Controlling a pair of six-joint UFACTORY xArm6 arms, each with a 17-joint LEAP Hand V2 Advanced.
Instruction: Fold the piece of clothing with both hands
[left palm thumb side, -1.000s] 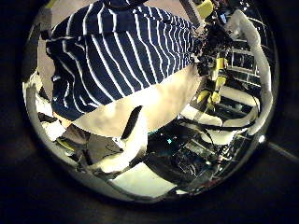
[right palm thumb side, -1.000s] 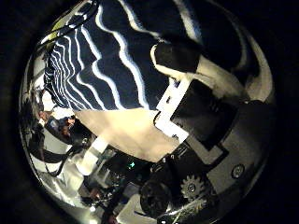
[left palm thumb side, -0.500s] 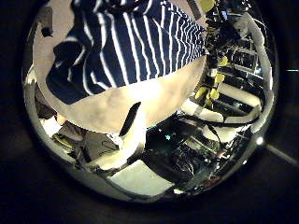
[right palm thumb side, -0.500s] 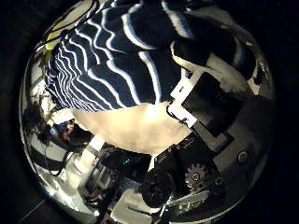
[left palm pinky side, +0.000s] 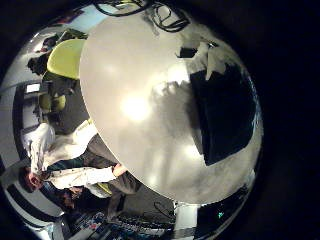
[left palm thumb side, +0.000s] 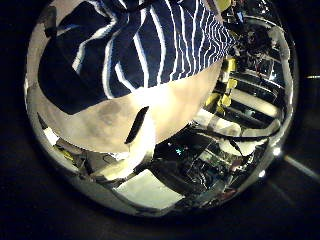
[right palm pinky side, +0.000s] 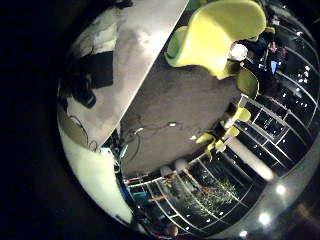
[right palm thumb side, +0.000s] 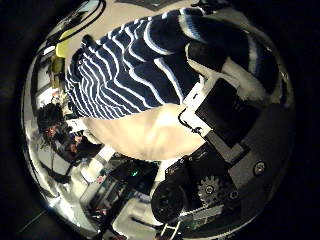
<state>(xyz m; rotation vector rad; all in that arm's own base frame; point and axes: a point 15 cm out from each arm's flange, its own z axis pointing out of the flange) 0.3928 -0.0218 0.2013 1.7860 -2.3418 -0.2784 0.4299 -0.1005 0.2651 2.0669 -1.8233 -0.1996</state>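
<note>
No writing or label can be made out on anything in view. A navy and white striped garment (left palm thumb side: 140, 50) is seen close to the left palm, bunched and lifted above the pale round table (left palm thumb side: 110, 125), with part of the cloth draped over the table's far side. In the right thumb side view the same striped garment (right palm thumb side: 130, 70) fills the area next to the right hand (right palm thumb side: 225, 110), and its upper edge is gathered under the black and white fingers (right palm thumb side: 205, 55), which are curled over the cloth and appear to be gripping it. The left hand's own fingers are barely shown in its views, so whether they are spread or closed on the cloth cannot be told. In the left little finger side view a dark fold of cloth (left palm pinky side: 225, 110) is seen over the tabletop. A yellow chair (right palm pinky side: 215, 30) is seen beside the table.
</note>
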